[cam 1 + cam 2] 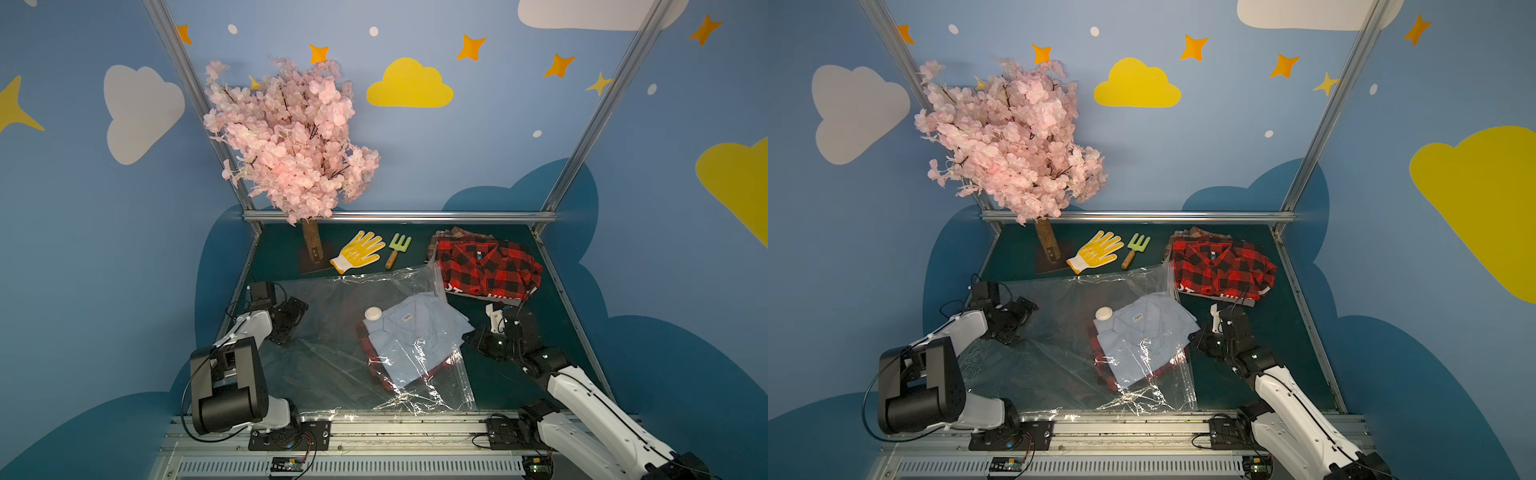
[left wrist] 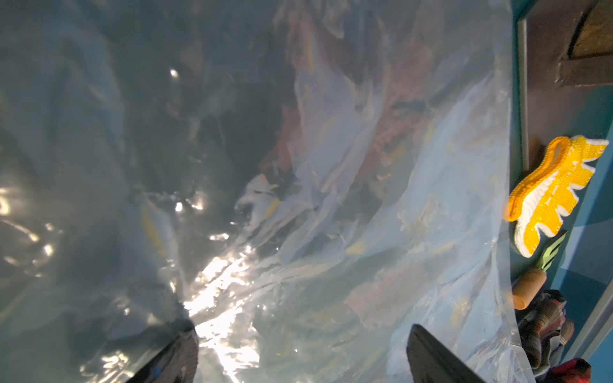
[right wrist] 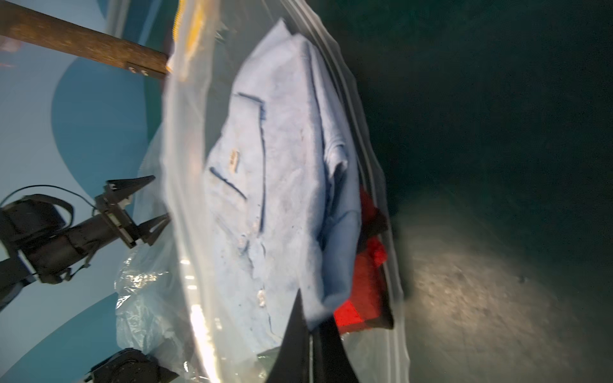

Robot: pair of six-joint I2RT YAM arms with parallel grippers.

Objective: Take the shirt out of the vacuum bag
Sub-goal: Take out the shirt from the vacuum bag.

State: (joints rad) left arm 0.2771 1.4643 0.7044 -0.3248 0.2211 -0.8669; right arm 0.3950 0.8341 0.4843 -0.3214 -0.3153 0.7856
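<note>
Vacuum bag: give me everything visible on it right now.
The vacuum bag is a large clear, crinkly plastic bag lying mostly flat across the green table, with glare on its wrinkles. A round white valve sits on top. Inside, toward the robot's right, a folded light-blue shirt lies over a red plaid shirt. A ribbed zip strip runs along that edge, where the shut right gripper meets it. The open left gripper sits at the opposite side.

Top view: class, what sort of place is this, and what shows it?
Probably a staged robot test cell: painted cloud-and-star walls, an aluminium frame, and a left arm and right arm mounted on a rail.
</note>
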